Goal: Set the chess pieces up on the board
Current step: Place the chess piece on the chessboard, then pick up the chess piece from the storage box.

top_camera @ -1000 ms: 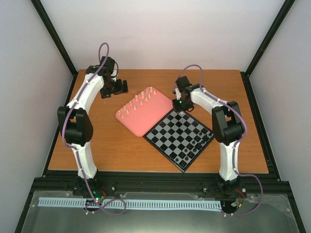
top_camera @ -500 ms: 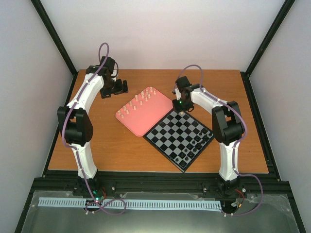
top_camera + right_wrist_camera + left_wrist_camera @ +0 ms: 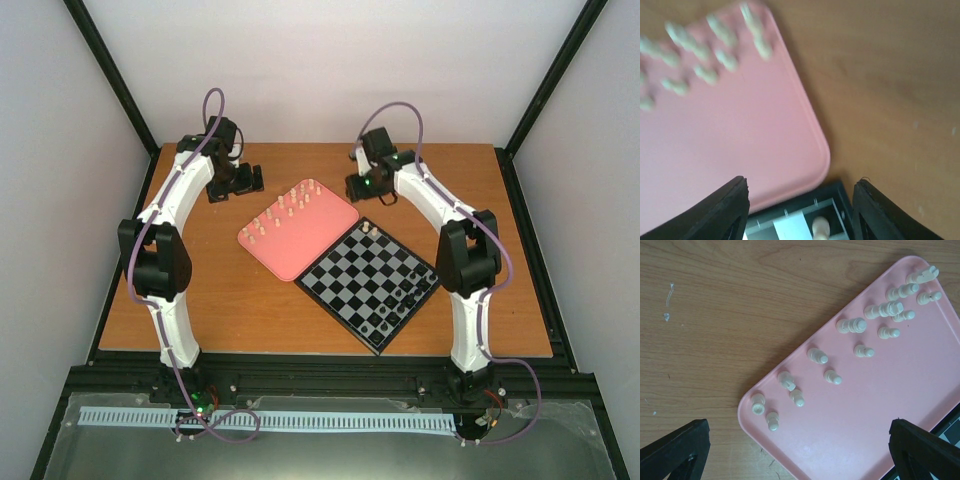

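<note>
The black and grey board [image 3: 352,272] lies right of centre, and one cream chess piece [image 3: 368,229] stands on its far corner square. That piece [image 3: 821,228] shows low in the right wrist view on the board's corner [image 3: 790,220]. My right gripper [image 3: 357,188] [image 3: 801,182] hovers open behind and above it with nothing between its fingers. Several more cream chess pieces [image 3: 285,210] [image 3: 850,326] stand in two rows on the pink tray [image 3: 297,252] [image 3: 855,415]. At the tray's far left, my left gripper [image 3: 245,180] [image 3: 799,430] stands wide open and empty.
Small black pieces [image 3: 402,294] stand along the board's near right edges. The pink tray touches the board's left edge. Bare wooden table [image 3: 220,300] lies left of and in front of the tray. Black frame posts and white walls ring the table.
My right gripper has opened, let go of a cream piece on the board's far corner square, and pulled up and back from it. The left arm has not moved.
</note>
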Controlling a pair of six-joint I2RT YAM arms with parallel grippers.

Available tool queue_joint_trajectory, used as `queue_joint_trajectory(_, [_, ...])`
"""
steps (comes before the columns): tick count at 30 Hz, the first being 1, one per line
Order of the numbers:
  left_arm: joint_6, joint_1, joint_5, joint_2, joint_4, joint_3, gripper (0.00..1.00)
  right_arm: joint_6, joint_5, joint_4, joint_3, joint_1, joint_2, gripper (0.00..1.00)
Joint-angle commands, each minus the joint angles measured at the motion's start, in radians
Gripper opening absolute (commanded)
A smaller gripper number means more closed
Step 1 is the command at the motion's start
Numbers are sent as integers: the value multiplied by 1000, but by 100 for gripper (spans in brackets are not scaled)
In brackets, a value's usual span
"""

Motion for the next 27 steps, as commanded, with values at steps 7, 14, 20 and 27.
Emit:
queue_joint_trajectory(7, [-7, 7, -2, -24, -1, 25, 100, 25, -105, -23, 494, 32, 329, 57])
queue_joint_trajectory(14, [-10, 7, 2, -20, 4, 13, 100, 27, -140, 45, 585, 67, 444, 56])
queue_joint_trajectory(20, [-13, 7, 9, -20, 11, 0, 100, 63, -156, 89, 593, 72, 489, 54])
queue_joint_trajectory(27, [-15, 7, 14, -19, 16, -5, 100, 119, -130, 114, 647, 72, 550, 49])
